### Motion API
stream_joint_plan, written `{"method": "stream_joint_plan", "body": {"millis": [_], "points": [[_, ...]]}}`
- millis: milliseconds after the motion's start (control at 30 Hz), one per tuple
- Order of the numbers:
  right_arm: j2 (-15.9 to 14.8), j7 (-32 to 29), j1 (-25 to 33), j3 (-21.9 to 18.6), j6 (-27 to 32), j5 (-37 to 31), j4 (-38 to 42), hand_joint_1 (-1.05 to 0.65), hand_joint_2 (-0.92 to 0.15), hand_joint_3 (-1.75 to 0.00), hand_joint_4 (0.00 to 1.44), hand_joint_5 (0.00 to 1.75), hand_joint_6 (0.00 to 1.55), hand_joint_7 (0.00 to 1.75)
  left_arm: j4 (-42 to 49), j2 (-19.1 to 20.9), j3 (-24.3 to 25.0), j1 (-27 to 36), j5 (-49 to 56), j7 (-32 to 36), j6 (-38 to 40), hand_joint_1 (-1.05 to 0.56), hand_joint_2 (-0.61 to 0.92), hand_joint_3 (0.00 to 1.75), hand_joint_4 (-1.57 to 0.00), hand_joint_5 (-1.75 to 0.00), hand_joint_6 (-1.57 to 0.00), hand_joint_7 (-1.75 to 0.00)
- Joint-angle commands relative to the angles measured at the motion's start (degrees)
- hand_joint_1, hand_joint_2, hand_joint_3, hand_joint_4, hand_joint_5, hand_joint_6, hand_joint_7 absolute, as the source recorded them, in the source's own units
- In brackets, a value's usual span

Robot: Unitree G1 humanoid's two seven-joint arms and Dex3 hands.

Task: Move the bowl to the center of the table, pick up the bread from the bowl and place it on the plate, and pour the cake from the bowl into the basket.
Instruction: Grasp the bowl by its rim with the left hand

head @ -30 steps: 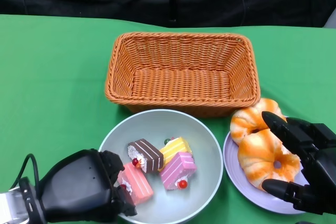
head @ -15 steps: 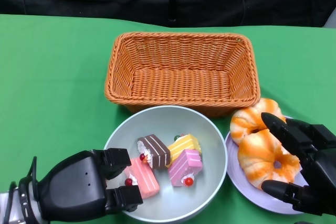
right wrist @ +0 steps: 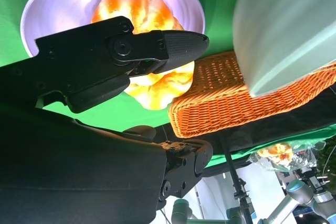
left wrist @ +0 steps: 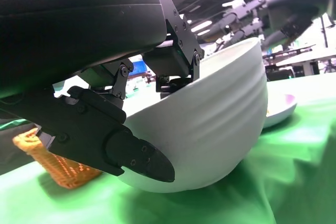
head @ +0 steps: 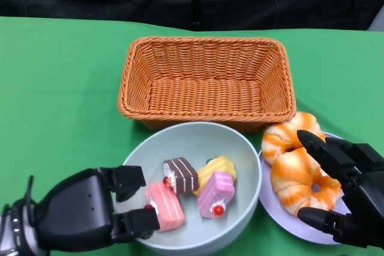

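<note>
Change: since a second ago the bowl [head: 240,148] has shifted right and toward the basket [head: 207,82], its far rim now reaching the basket's near wall; the cakes [head: 192,193] have slid with it.
Left robot hand [head: 90,211]: grips the bowl's near-left rim, fingers inside and under the wall.
Bowl: tilted off the green tabletop [head: 60,88], holding four cake pieces.
Right robot hand [head: 345,193]: fingers apart above the bread [head: 300,178], holding nothing.
Bread: on the plate [head: 270,199], right of the bowl.
</note>
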Motion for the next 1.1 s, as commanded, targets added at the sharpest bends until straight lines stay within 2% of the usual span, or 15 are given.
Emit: {"method": "stream_joint_plan", "body": {"millis": [33,300,400,600,667,700,767,833,1100], "points": [[0.3,-0.4,0.0,-0.4,0.4,0.4,-0.7,-0.65,-0.92,-0.36,0.0,0.42,0.16,0.01,-4.1,3.2,2.8,2.3,-3.7,-1.9,-1.4,-0.28,0.83,0.0,-0.98,-1.75,-0.82,-1.67],[3.6,-4.3,0.1,-1.7,0.9,1.3,-0.5,-0.63,-0.92,-0.36,0.0,0.45,0.17,0.01,-9.5,7.4,8.4,7.0,-7.2,-4.8,-4.3,-0.23,0.84,0.01,-1.01,-1.75,-0.8,-1.75],[4.5,-6.3,0.1,-2.3,0.7,1.2,-0.3,-0.62,-0.92,-0.39,0.0,0.39,0.12,0.01,-12.0,8.9,10.7,8.4,-7.7,-5.6,-5.3,-0.38,0.89,0.04,-0.99,-1.75,-0.74,-1.75],[5.0,-6.9,0.1,-2.1,1.0,1.6,0.1,-0.61,-0.92,-0.38,0.0,0.42,0.14,0.02,-16.4,9.5,15.4,11.4,-11.3,-9.7,-7.5,-0.31,0.85,0.02,-1.01,-1.75,-0.82,-1.72],[5.1,-6.8,0.0,-2.1,1.2,1.7,0.1,-0.61,-0.92,-0.38,0.0,0.43,0.14,0.01,-17.6,9.2,17.0,12.4,-13.4,-11.9,-8.2,-0.29,0.83,0.02,-1.02,-1.75,-0.84,-1.71],[5.1,-6.6,0.0,-2.1,1.4,1.8,0.2,-0.61,-0.92,-0.39,0.0,0.43,0.13,0.01,-18.3,8.9,17.9,13.0,-15.1,-13.2,-8.7,-0.3,0.82,0.01,-1.02,-1.75,-0.88,-1.63],[5.1,-6.4,-0.1,-2.1,1.6,1.7,0.3,-0.61,-0.92,-0.39,0.0,0.43,0.13,0.01,-19.5,8.2,19.6,13.9,-17.2,-15.0,-9.5,-0.3,0.81,0.01,-1.04,-1.75,-0.95,-1.58],[5.2,-6.2,0.0,-2.0,1.9,1.5,0.3,-0.61,-0.92,-0.39,0.0,0.43,0.14,0.02,-20.4,7.3,21.2,14.7,-18.5,-16.3,-10.2,-0.29,0.81,0.02,-1.06,-1.75,-0.91,-1.66],[4.8,-6.4,-0.1,-1.8,1.2,1.9,1.4,-0.6,-0.92,-0.38,0.0,0.47,0.17,0.03,-22.9,3.8,26.9,16.5,-20.8,-20.9,-11.3,-0.2,0.79,0.04,-1.08,-1.75,-0.91,-1.7]]}}
